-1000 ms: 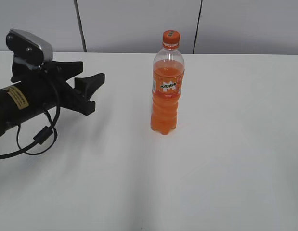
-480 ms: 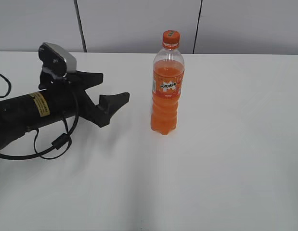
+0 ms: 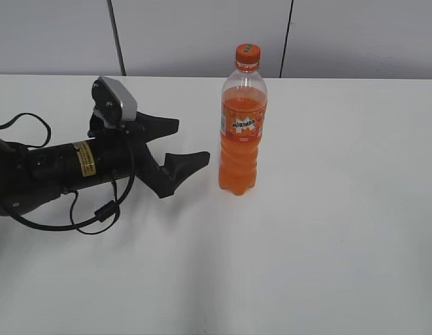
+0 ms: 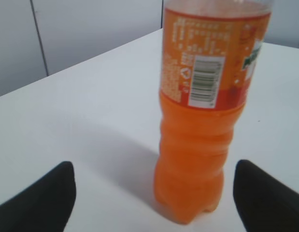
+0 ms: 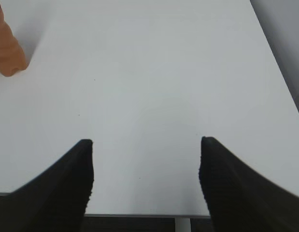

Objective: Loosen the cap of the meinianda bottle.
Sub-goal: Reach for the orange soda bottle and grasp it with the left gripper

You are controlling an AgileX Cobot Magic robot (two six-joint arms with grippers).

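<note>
- Left gripper (image 3: 181,143) has slid toward 3 o'clock across the last second, from left of centre to just beside the bottle; bottle itself unmoved.
- Left gripper jaws spread wide, holding nothing; in the left wrist view both fingertips (image 4: 40,195) sit at the bottom corners with the bottle between and beyond them.
- Meinianda bottle (image 3: 242,132) stands upright near table centre, long axis vertical, orange drink filling most of it, label band mid-body.
- Cap (image 3: 248,54) is on the neck at the bottle's 12 o'clock, well above the left gripper's height.
- Key relation: bottle lies at 3 o'clock of the left fingers, near but not touching; fingers line up with the lower body, not the cap.
- Left arm is clearly the nearer one; likely it clamps the body to steady it.
- Right gripper (image 5: 145,174) also wide open and empty, not seen in the exterior view; in its wrist view only the bottle base (image 5: 7,53) shows at 10 o'clock, well apart.
- Table (image 3: 327,244) is plain white, smooth, looks slippery for a tall bottle.
- Wall (image 3: 202,35) behind: grey panels with dark seams.
</note>
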